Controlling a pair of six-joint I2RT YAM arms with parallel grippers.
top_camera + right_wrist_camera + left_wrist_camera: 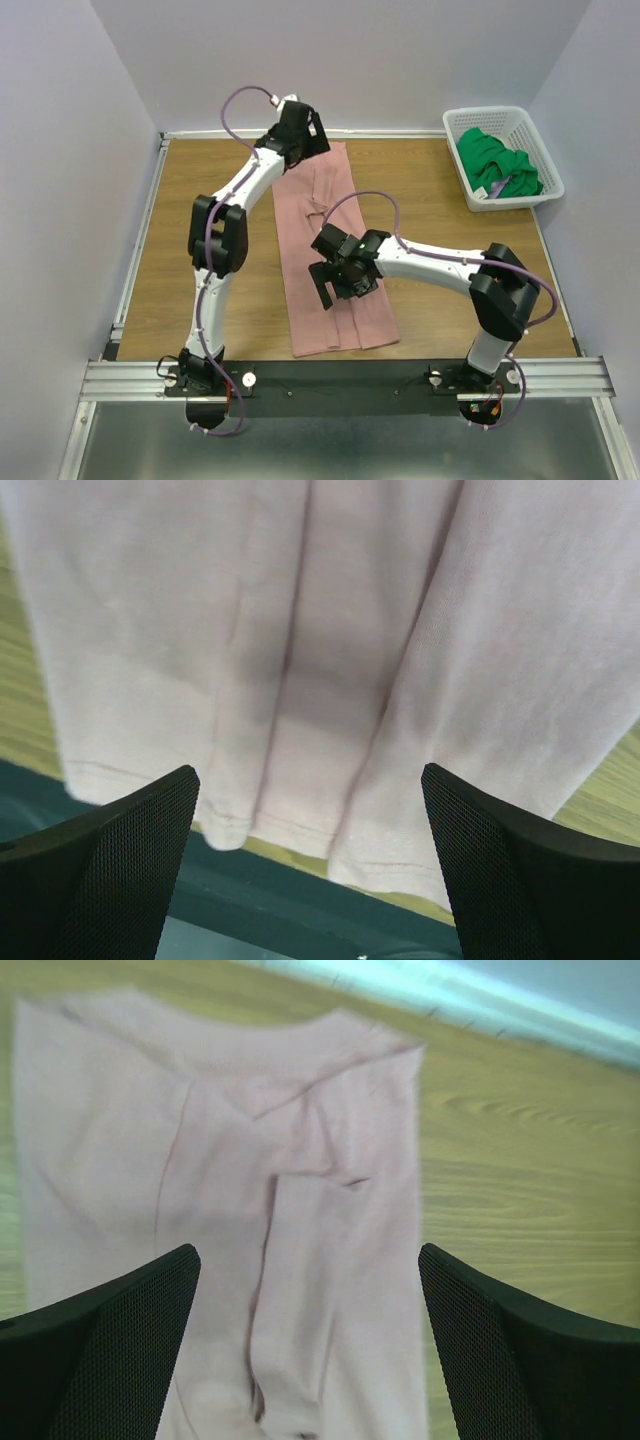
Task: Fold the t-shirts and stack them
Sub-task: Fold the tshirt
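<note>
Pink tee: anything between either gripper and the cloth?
Nothing visible. The left gripper hangs open over the pink tee at its collar end, the right gripper open over its hem. Both wrist views show only bare cloth below.

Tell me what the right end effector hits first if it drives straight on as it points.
Most likely the pink t-shirt: the open right end effector points down at its lower part near the hem, nothing in between. The gap to the cloth is unclear.
</note>
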